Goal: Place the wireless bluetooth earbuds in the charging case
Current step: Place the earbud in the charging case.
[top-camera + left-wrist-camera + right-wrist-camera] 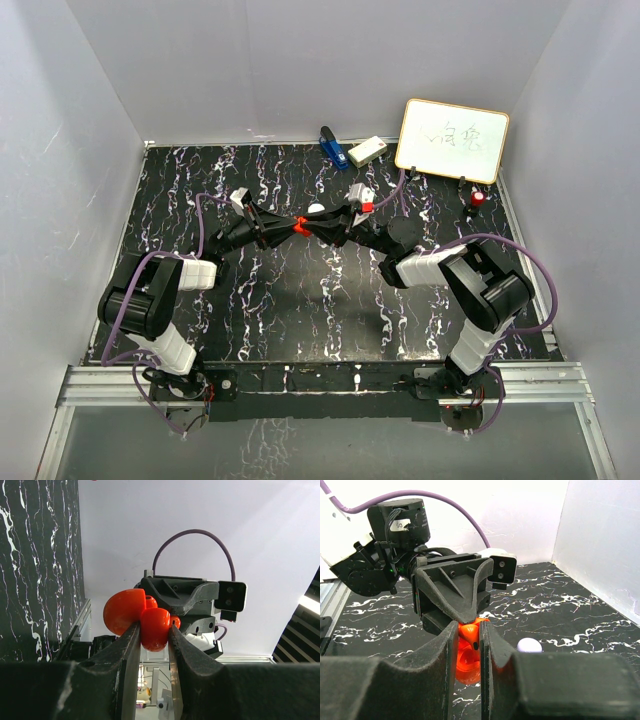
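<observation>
Nearby, white round piece beside red case, whiteboard behind.

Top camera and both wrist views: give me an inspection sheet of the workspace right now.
Surface: black white-veined tabletop, no spill seen.
Job's things: red case and red earbud held between the two grippers; white round piece lying on the tabletop.
Clutter: whiteboard, red-capped marker, blue item, white box near the far edge.
Grippers: left gripper shut on the case; right gripper shut on the earbud.
Cables: purple cables loop off both arms, clear of the fingers.
Surroundings: white walls on three sides.
</observation>
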Robot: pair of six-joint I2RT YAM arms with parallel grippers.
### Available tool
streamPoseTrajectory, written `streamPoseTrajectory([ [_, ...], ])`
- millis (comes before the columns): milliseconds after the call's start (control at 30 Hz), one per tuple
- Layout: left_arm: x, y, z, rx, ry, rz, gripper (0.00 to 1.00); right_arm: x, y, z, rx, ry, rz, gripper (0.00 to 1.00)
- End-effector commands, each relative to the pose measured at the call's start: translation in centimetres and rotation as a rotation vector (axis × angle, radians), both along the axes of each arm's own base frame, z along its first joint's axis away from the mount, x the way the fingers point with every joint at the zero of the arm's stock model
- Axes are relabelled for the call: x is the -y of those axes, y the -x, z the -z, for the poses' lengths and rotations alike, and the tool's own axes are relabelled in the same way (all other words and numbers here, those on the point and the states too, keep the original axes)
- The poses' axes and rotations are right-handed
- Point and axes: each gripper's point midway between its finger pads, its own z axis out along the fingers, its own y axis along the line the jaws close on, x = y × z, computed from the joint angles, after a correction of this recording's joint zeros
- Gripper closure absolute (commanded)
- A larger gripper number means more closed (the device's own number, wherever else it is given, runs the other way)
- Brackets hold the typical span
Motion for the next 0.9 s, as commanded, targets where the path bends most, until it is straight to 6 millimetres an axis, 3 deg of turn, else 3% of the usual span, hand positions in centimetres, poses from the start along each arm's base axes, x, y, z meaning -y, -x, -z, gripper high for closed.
streamPoseTrajectory([
  [0,0.2,1.0,-3.3,0.137,0.037,0.038,1.0,0.4,-0.3,-1.0,0.064,-0.027,0.03,1.0],
  [867,0.6,0.5,-4.3,0.174,0.032,0.077,1.0,0.6,0.0,0.1,0.045,0.01,-0.013,1.0],
])
